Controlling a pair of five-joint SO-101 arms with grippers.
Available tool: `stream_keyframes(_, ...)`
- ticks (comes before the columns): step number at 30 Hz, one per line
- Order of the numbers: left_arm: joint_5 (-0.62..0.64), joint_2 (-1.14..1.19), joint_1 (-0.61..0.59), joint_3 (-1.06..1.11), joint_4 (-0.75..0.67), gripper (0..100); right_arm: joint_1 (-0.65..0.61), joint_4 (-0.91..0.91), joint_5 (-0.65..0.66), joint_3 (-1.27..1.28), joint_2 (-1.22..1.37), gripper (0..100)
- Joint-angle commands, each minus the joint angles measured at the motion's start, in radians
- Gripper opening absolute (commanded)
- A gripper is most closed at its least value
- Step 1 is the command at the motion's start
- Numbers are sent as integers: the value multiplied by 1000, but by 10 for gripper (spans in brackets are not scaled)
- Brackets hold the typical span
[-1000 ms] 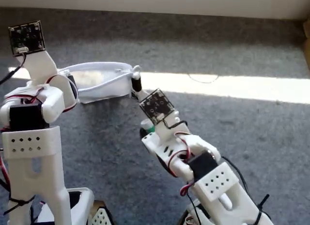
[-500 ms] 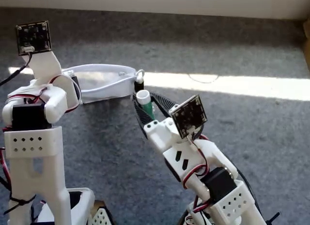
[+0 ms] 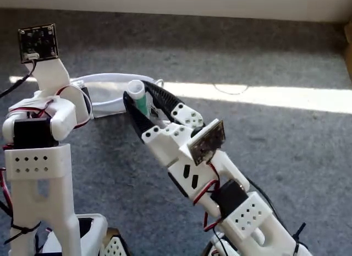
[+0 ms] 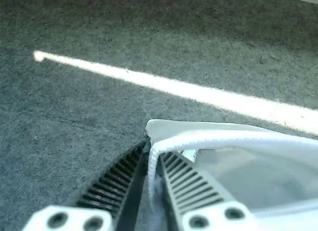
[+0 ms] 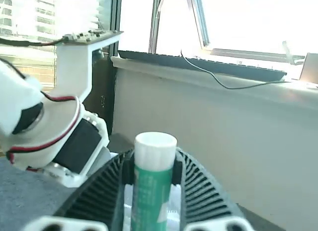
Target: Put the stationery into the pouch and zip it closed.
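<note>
Glue stick [image 3: 137,97] sat clamped in my right gripper [image 5: 154,164], cap end outward, at the open mouth of the pouch [image 3: 107,94], ready to go in. My left gripper [image 4: 149,151] pinched the rim, I'd judge to hold that mouth open and steady.

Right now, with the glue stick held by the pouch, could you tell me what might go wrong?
The right gripper holds the glue stick near one end of the pouch; released, it might hit the rim and drop onto the carpet. The left gripper pinches only the rim's edge, so a push could tug it free.
</note>
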Motion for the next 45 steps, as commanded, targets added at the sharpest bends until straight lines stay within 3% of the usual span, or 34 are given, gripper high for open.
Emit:
stream_keyframes(1,-8,4,13,-4,0,6,-12,-231,40,-27,102,5)
stream_keyframes(11,-8,4,13,-4,0,6,-12,-311,35,-208,329,5)
stream_keyframes(19,-9,4,13,4,0,6,-12,-311,34,-325,344,5)
stream_keyframes(38,-9,4,12,4,3,6,-7,-312,34,-338,533,5)
stream_keyframes(45,-9,4,12,4,3,6,2,-401,40,-282,515,5)
